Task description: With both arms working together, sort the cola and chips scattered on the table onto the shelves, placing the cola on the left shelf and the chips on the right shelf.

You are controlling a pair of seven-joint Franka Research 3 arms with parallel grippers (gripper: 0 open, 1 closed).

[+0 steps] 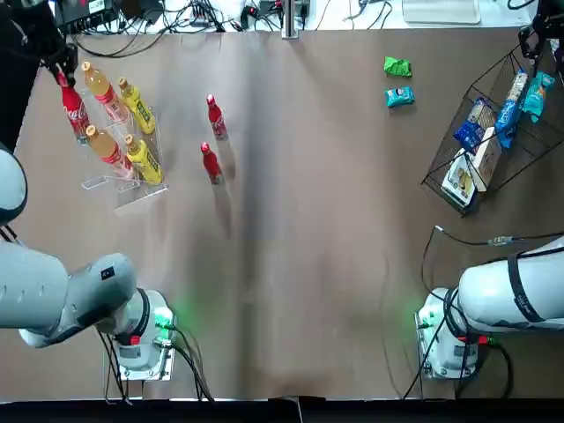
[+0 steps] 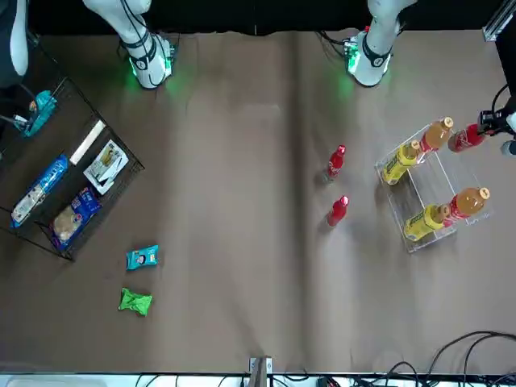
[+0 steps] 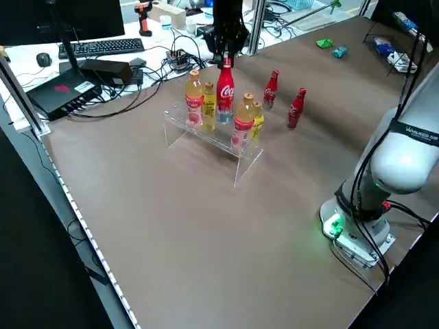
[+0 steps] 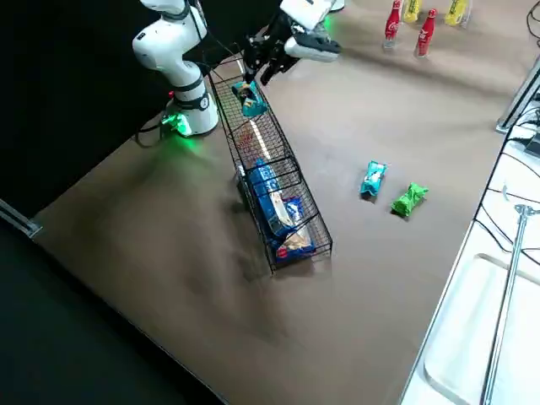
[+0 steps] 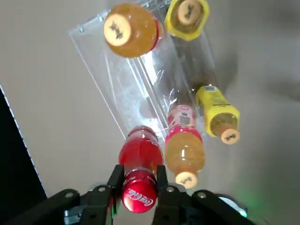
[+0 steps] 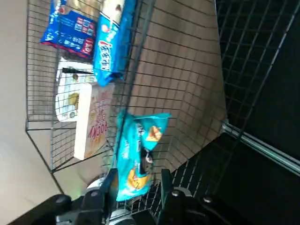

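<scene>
two red bottles (image 1: 217,118) stand on brown tabletop (image 1: 308,220).

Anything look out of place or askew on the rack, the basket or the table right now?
Nothing looks spilled or damaged. The blue-and-white packet leans at a slant in the wire basket rack. Two red cola bottles stand on the table, and two small bags lie there; those are just unsorted.

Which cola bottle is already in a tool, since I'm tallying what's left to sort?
The one at the clear rack, gripped by the left tool; the other two stand on the table.
</scene>
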